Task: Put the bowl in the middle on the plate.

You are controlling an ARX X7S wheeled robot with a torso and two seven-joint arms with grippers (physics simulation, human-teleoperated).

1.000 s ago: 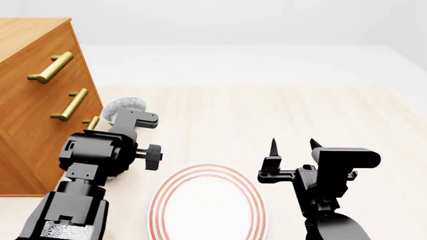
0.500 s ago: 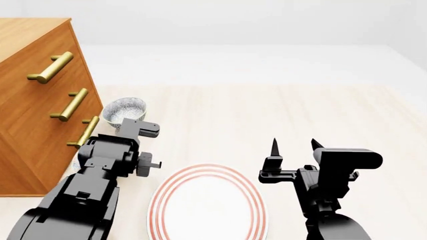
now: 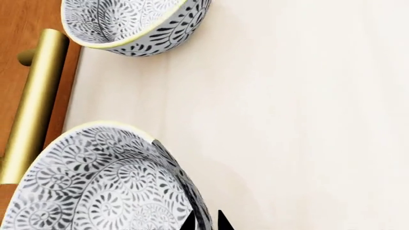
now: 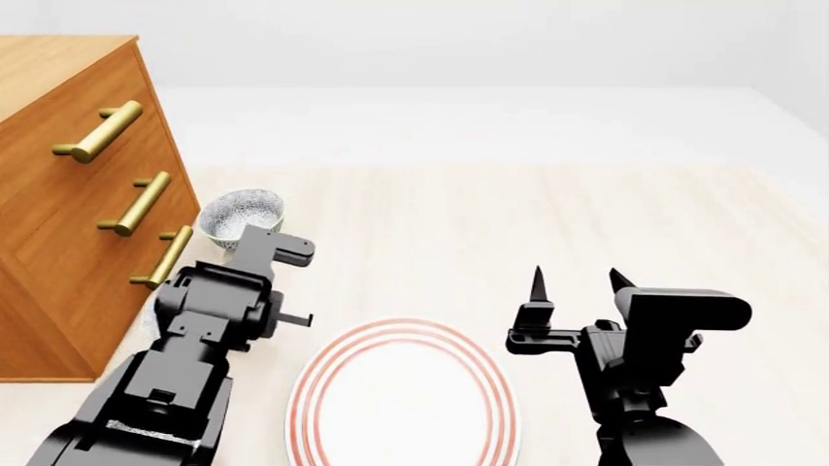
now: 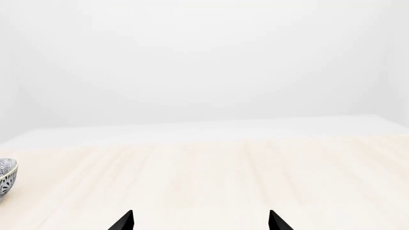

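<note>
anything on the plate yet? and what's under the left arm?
The plate shows only bare white surface and red rings; its near edge is cut off. The left arm hides the bowl below its claw in the head view; the left wrist view shows it.

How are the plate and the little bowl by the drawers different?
The plate is flat and wide; the bowl is deep and clearly narrower. The plate is plain white with thin red rings near its rim; the bowl is covered in blue-grey swirly patterns. The plate lies between the two arms; the bowl sits beside the wooden drawers. Both are round and rest on the pale table.
</note>
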